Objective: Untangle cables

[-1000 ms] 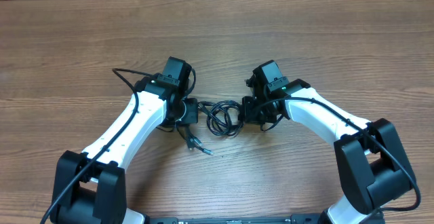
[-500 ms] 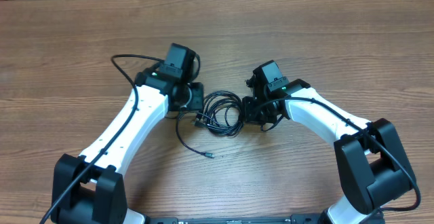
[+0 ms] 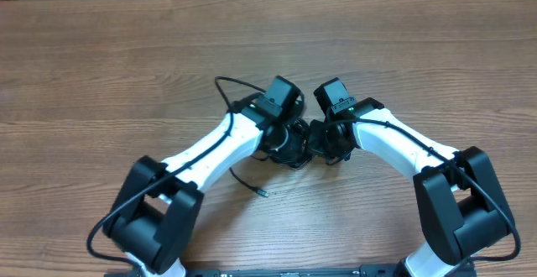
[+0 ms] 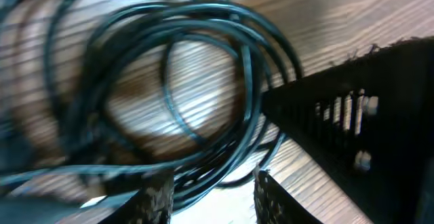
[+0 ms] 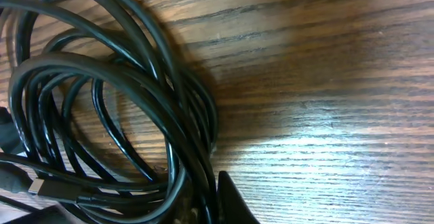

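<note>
A tangled coil of thin black cables (image 5: 102, 108) lies on the wooden table, mostly hidden under both grippers in the overhead view. One loose tail (image 3: 245, 180) runs out toward the front and ends in a small plug (image 3: 263, 193). My left gripper (image 3: 288, 141) is down over the coil, open, with several strands (image 4: 203, 102) between its fingers (image 4: 213, 198). My right gripper (image 3: 324, 143) sits at the coil's right edge, and its fingers (image 5: 207, 203) are shut on a few strands. Only one right finger shows. In the left wrist view the right gripper (image 4: 352, 115) is close beside the coil.
The wooden table (image 3: 101, 67) stretches on all sides. A black lead (image 3: 226, 88) loops off the left arm. The two gripper heads are nearly touching at the middle of the table.
My left arm has swung to the right, from the coil's left side to directly over it, close to the right gripper. The right arm has turned and moved slightly right. The loose tail stays at the front.
</note>
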